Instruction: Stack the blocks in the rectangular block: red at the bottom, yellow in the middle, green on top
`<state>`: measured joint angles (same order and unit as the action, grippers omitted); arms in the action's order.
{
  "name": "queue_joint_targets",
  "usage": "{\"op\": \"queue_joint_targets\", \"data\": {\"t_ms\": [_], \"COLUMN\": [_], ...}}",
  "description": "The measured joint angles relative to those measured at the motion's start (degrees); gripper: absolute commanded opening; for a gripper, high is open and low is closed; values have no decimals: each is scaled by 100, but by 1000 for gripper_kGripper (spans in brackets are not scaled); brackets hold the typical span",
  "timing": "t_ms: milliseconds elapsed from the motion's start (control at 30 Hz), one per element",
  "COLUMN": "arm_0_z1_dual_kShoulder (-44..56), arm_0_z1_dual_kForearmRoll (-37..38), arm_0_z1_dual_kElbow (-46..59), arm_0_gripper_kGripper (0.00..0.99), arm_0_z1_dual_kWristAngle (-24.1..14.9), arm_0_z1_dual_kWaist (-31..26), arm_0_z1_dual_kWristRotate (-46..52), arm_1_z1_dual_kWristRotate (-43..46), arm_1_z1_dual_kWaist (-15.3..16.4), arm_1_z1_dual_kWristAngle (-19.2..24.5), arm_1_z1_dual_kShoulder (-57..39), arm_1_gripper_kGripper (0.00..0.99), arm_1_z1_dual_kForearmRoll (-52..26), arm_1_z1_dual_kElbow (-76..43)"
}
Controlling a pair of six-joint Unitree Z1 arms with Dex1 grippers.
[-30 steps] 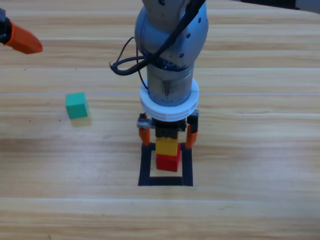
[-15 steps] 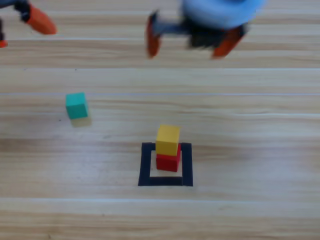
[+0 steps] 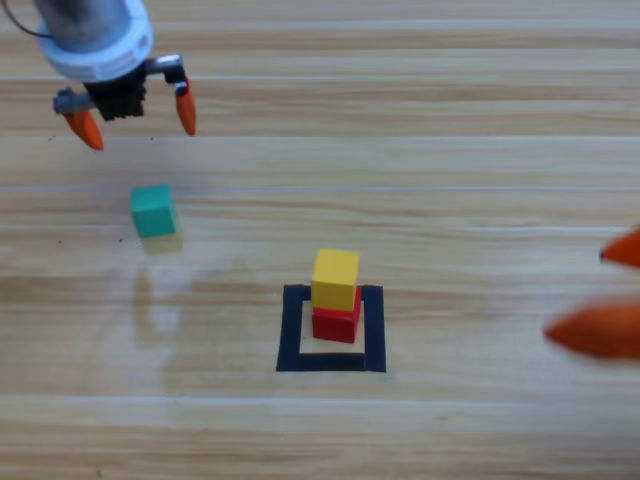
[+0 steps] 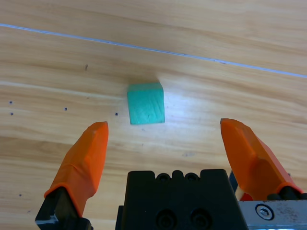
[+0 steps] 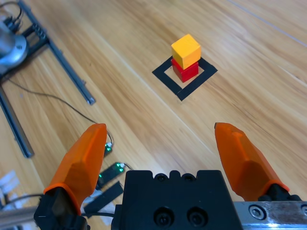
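Observation:
The yellow cube (image 3: 335, 279) sits on the red cube (image 3: 336, 324) inside the black tape square (image 3: 291, 330); the right wrist view shows the same yellow cube (image 5: 185, 49), red cube (image 5: 187, 72) and square (image 5: 164, 76) from afar. The green cube (image 3: 153, 211) lies alone on the wood at the left, and shows as the green cube (image 4: 146, 103) just ahead of the left jaws. My left gripper (image 3: 136, 121) hangs open above and behind it, holding nothing. My right gripper (image 3: 610, 300) is drawn back at the right edge, open and empty.
In the right wrist view a dark metal frame (image 5: 53, 52) and cables (image 5: 57, 100) lie on the wood at the left. Bare wood planks lie between the green cube and the tape square.
The right arm has let go of the yellow cube on the red one and swung away to the right edge. The left arm has come in from the top left to above the green cube.

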<state>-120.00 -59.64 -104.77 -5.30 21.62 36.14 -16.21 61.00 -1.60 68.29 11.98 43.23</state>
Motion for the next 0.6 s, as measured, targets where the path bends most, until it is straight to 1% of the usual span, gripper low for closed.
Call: {"op": "queue_joint_targets", "data": {"t_ms": [67, 100, 200, 300, 367, 433, 600], "arm_0_z1_dual_kShoulder": [-247, -331, -496, -646, -731, -801, -854], "arm_0_z1_dual_kForearmRoll": [-40, -41, -46, -47, -47, -34, 175], "arm_0_z1_dual_kElbow": [-120, -125, -124, -116, -112, -68, 291], "arm_0_gripper_kGripper": [986, 986, 980, 974, 974, 974, 973], "arm_0_z1_dual_kWristAngle": [2, 22, 74, 90, 90, 91, 91], "arm_0_z1_dual_kWaist": [0, 0, 1, 0, 0, 0, 6], "arm_0_z1_dual_kWristRotate": [48, 93, 208, 248, 275, 301, 427], "arm_1_z1_dual_kWristRotate": [344, 517, 572, 647, 1067, 1566, 1613], "arm_1_z1_dual_kWaist": [-1, -1, -5, -5, 0, 14, 19], "arm_1_z1_dual_kWristAngle": [-173, -356, -656, -826, -845, -845, -844], "arm_1_z1_dual_kShoulder": [-50, -36, -38, -37, -2, 121, 606], "arm_1_gripper_kGripper": [990, 990, 990, 990, 990, 990, 989], "arm_1_z1_dual_kForearmRoll": [-228, -227, -225, -225, -140, 283, 1269], "arm_1_z1_dual_kElbow": [-399, -567, -622, -622, -581, -295, 696]}}
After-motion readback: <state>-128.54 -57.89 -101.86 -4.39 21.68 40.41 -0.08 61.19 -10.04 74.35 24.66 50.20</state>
